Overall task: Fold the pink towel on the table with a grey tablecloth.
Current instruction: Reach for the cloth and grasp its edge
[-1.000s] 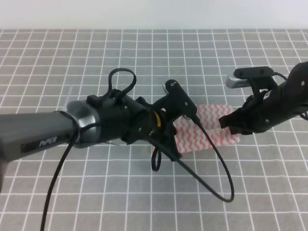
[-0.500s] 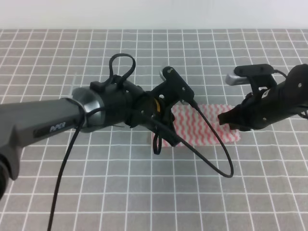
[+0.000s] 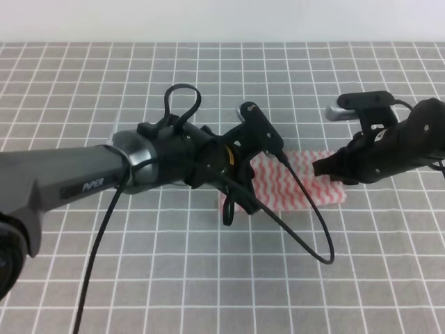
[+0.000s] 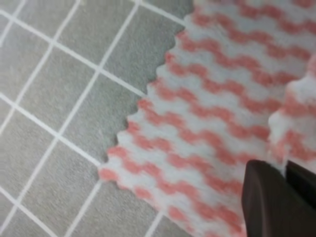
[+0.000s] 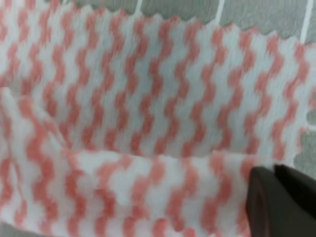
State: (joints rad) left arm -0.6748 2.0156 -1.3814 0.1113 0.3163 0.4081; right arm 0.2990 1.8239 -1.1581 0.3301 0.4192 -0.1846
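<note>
Left hand [image 3: 235, 202] and right hand [image 3: 325, 169] low, fingers pinched.

Looks like a lab test rig: my bench [image 3: 104, 278] wears a grey grid-printed cloth, plain white wall [image 3: 222, 21] behind.

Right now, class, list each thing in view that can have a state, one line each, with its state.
Pink towel: lying on the table, one edge lifted and doubled over.
Left claw: shut on the towel.
Right claw: shut on the towel.
Grey tablecloth: spread flat.
</note>
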